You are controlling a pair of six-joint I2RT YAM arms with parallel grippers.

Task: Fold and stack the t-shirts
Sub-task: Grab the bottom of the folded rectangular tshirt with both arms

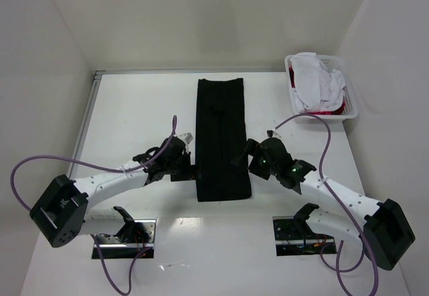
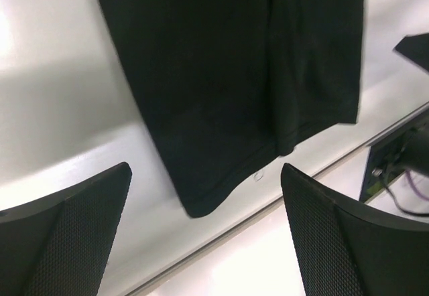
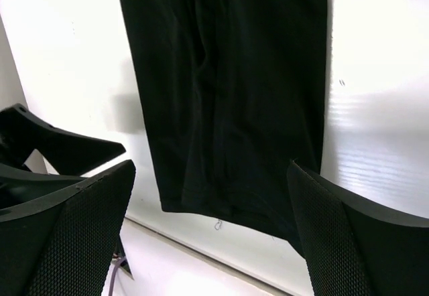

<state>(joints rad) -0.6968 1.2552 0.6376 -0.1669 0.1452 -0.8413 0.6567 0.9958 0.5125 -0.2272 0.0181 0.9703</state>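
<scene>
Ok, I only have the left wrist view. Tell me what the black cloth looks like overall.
Observer: The black t-shirt is folded into one long narrow strip running away from the arms.
Operator: Give me the right arm's position.
Observer: The right gripper is open at the strip's right edge, opposite the left gripper.
Operator: Now report the other laundry.
Observer: White cloth sits heaped in the basket at the table's far right corner.
</scene>
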